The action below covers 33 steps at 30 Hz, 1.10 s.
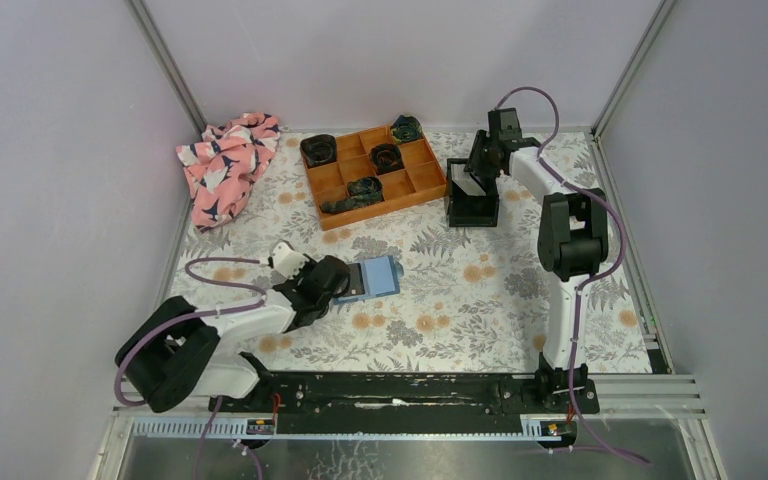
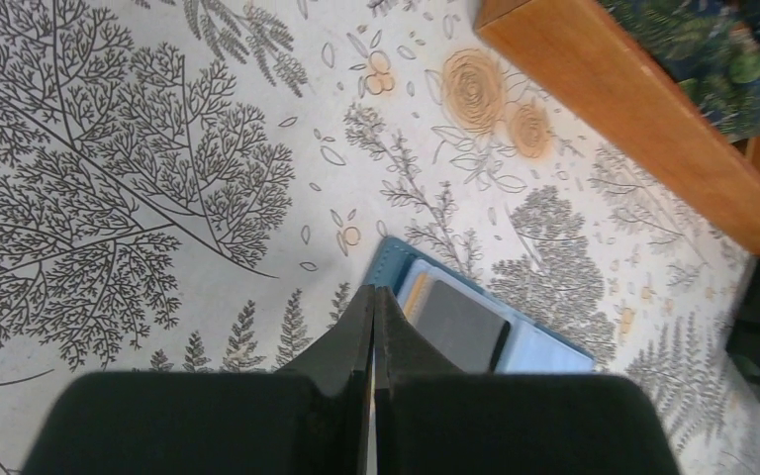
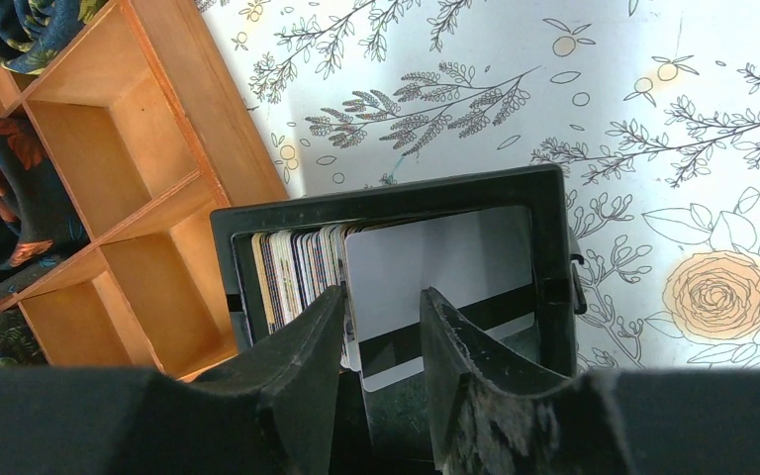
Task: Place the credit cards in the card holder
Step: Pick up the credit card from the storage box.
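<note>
The teal card holder [image 1: 378, 275] lies open on the floral cloth, left of centre. In the left wrist view the card holder [image 2: 544, 351] shows pale pockets and a grey card. My left gripper [image 2: 374, 293] is shut, its tips at the holder's near left edge; whether they pinch it I cannot tell. The credit cards [image 3: 297, 267] stand on edge in a small black bin [image 3: 552, 247]. One white card with a black stripe [image 3: 455, 262] leans off the stack. My right gripper [image 3: 381, 293] reaches into the bin, open, fingers either side of that card's corner.
An orange compartment tray [image 1: 422, 180] holding rolled dark fabric stands at the back, just left of the black bin [image 1: 472, 212]. A pink patterned cloth [image 1: 225, 165] lies crumpled at the back left. Metal rails border the table.
</note>
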Each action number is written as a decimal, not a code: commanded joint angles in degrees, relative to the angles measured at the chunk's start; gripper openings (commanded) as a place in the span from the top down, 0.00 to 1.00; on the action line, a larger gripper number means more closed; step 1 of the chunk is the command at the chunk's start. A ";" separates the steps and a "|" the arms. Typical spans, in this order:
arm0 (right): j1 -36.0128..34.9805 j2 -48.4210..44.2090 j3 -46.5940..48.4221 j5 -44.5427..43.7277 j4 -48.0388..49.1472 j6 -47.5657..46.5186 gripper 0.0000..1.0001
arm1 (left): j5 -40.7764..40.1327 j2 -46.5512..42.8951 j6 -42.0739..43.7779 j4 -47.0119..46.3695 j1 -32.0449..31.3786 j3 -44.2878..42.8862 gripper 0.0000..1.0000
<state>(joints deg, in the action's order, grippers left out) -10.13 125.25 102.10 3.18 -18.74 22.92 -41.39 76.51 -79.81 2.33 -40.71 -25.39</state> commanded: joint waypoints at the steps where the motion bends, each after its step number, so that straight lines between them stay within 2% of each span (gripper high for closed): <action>1: -0.59 -3.46 -0.32 3.82 1.09 1.40 0.60 | -2.51 -3.70 1.35 4.71 0.33 -1.84 1.00; 13: -1.08 -6.37 -1.95 4.38 1.39 2.14 0.64 | -2.30 -8.21 1.76 6.67 0.37 -1.80 1.00; 19: -1.22 -7.37 -2.53 4.04 1.20 2.22 0.70 | -2.13 -9.69 1.76 7.15 0.36 -1.43 1.00; 24: -1.69 -9.17 -3.76 1.22 0.78 1.01 0.81 | -1.95 -10.95 1.68 7.74 0.37 -1.22 1.00; 30: -3.32 -12.48 -4.02 -8.19 -1.82 -2.72 0.98 | -1.51 -13.46 2.29 8.65 0.29 -1.20 1.00; 33: -4.03 -14.72 -4.84 -11.76 -3.05 -3.63 1.00 | -0.83 -15.22 3.16 8.72 0.28 -1.07 1.00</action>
<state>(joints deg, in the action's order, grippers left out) -11.81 116.27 97.82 -3.53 -20.03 21.06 -41.41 63.64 -78.67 9.54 -40.71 -25.78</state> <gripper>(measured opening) 0.015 0.010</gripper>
